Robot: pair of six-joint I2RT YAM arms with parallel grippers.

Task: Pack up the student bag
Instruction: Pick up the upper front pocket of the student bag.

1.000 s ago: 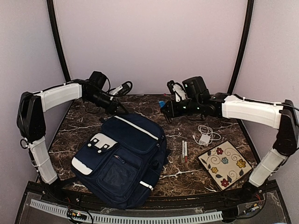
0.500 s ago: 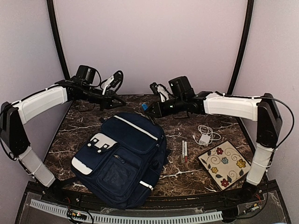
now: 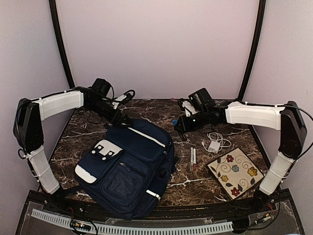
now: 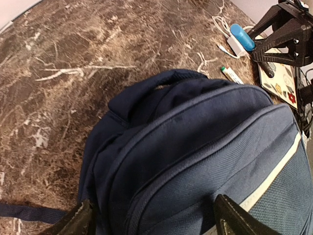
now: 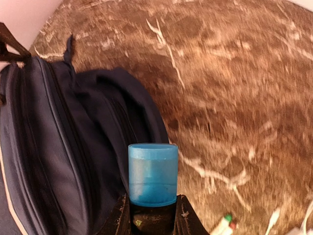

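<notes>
The student bag (image 3: 128, 165) is a navy backpack lying flat at the table's centre-left, with its top end pointing to the back. My left gripper (image 3: 122, 118) hovers over that top end. It is open, its fingertips (image 4: 234, 221) spread wide over the navy fabric (image 4: 195, 142) with nothing between them. My right gripper (image 3: 179, 123) is just right of the bag's top and is shut on a small blue cylinder (image 5: 152, 172) that stands up from its fingers. The bag's top edge (image 5: 58, 147) lies to the left of the cylinder. The blue cylinder (image 4: 242, 36) also shows in the left wrist view.
Two marker pens (image 3: 193, 157) lie right of the bag. A white charger with coiled cable (image 3: 215, 142) lies beyond them. A flowered square pad (image 3: 235, 171) sits at the front right. Walls close in the back and sides.
My left gripper has gone from shut to open and dropped back onto the bag's top. My right gripper, still on the blue cylinder, reached left, then swung back right.
</notes>
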